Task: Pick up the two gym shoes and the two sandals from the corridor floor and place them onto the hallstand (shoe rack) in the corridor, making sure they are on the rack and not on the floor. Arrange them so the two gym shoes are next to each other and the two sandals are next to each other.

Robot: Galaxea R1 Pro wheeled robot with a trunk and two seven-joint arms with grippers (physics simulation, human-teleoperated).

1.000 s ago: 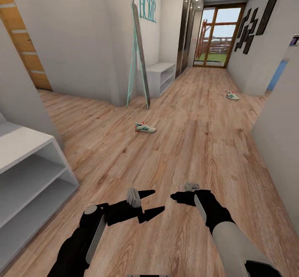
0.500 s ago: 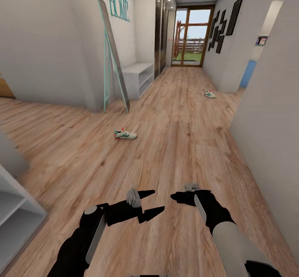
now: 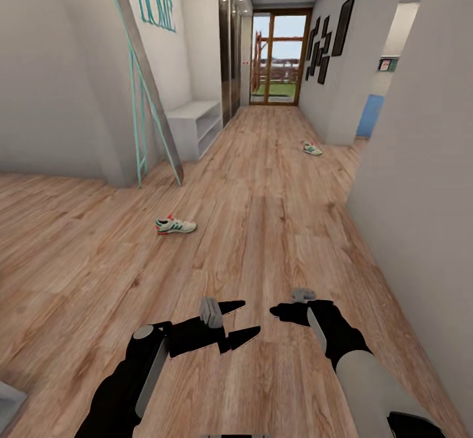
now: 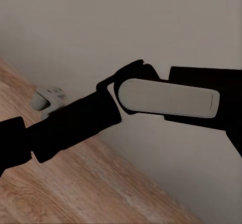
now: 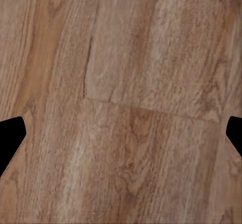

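The camera has swung right; nothing on the floor (image 3: 276, 215) has moved. One shoe (image 3: 175, 225) lies near left, the other (image 3: 312, 150) far right, well apart. The rack (image 3: 194, 123) stands far left. Left gripper (image 3: 238, 321) and right gripper (image 3: 276, 311): fingers apart, empty.

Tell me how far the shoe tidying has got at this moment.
Nothing looks done: both white sneakers with green stripes lie on the wood-plank floor, one near, one far down the corridor. The light-grey shoe rack shows no shoes on the parts in view. Nothing is in hand: the left gripper is open and empty, and so is the right gripper. All four placements remain.
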